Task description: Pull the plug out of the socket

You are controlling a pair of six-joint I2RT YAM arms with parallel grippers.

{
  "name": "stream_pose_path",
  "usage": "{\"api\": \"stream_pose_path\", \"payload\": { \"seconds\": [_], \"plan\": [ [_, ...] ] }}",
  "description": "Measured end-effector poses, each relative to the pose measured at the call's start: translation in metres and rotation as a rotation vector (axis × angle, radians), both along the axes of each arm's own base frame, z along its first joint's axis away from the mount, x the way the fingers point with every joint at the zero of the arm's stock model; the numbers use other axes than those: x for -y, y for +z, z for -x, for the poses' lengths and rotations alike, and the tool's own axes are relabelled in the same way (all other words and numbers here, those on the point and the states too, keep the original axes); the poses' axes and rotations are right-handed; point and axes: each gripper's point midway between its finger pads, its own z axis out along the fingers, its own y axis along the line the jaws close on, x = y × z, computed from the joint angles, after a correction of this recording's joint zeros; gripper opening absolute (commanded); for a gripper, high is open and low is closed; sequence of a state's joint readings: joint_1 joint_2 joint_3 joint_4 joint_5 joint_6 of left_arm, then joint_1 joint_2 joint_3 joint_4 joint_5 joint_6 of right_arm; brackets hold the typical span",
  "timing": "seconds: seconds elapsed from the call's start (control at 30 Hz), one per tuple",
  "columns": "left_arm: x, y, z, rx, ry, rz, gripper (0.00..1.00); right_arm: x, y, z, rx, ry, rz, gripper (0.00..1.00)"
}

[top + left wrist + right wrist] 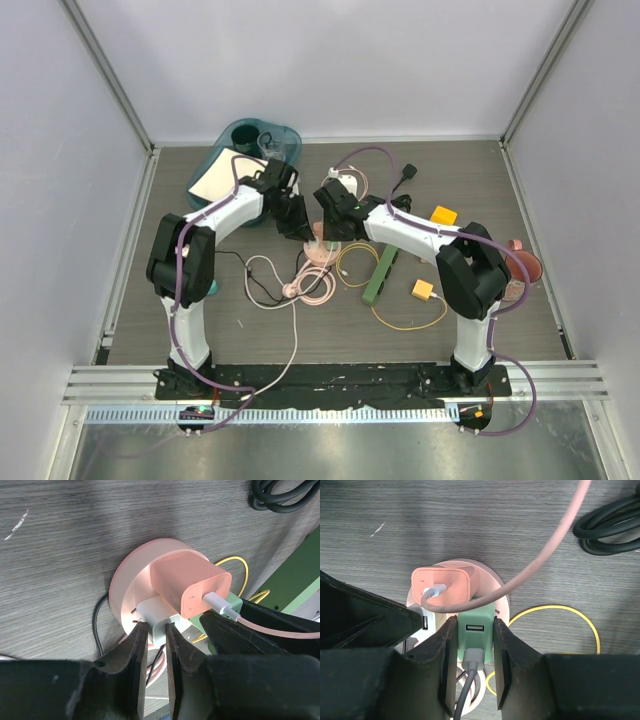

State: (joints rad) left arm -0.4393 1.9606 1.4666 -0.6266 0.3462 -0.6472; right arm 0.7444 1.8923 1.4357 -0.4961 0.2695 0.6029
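A round pink socket (322, 243) lies mid-table with three plugs in it: pink, white and green. In the left wrist view my left gripper (156, 639) is shut on the white plug (156, 611), beside the pink plug (189, 581) on the socket (131, 575). In the right wrist view my right gripper (475, 642) is shut on the green plug (475, 629), which has a grey cable in it. The pink plug (442, 586) and the socket's rim (487, 572) lie just beyond. In the top view the left gripper (296, 224) and right gripper (334, 214) meet over the socket.
A green power strip (381, 275) and a yellow cable (410, 322) lie right of the socket. Two yellow plugs (444, 215) (423, 291) sit further right. A teal bin (255, 145) stands at the back. A black cable coil (610, 525) lies nearby. Pink and black cables (270, 285) are near the front.
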Motion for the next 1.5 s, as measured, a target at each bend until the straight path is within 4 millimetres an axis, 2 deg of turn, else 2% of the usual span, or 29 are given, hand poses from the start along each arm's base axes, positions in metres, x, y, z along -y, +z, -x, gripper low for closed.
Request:
{"api": "stream_pose_path", "payload": {
  "seconds": [0.33,0.7,1.0,1.33,1.5],
  "plan": [
    [-0.0005,-0.0002,0.0019,-0.010,0.000,-0.009,0.22,-0.0042,0.0023,0.0040,0.023,0.022,0.084,0.01],
    [0.0019,-0.0002,-0.0015,0.008,0.000,-0.019,0.21,0.0015,-0.0014,-0.0010,-0.025,0.000,-0.022,0.01],
    [0.0001,-0.0005,0.0017,-0.006,0.001,-0.032,0.21,-0.0039,0.0024,0.0037,0.010,0.040,0.064,0.01],
    [0.0026,-0.0003,-0.0014,0.012,0.000,-0.048,0.21,0.0039,-0.0005,-0.0023,-0.064,-0.006,-0.083,0.01],
    [0.0021,-0.0006,-0.0003,0.007,0.000,-0.055,0.20,0.0015,0.0014,0.0014,-0.051,0.003,-0.050,0.01]
  ]
}}
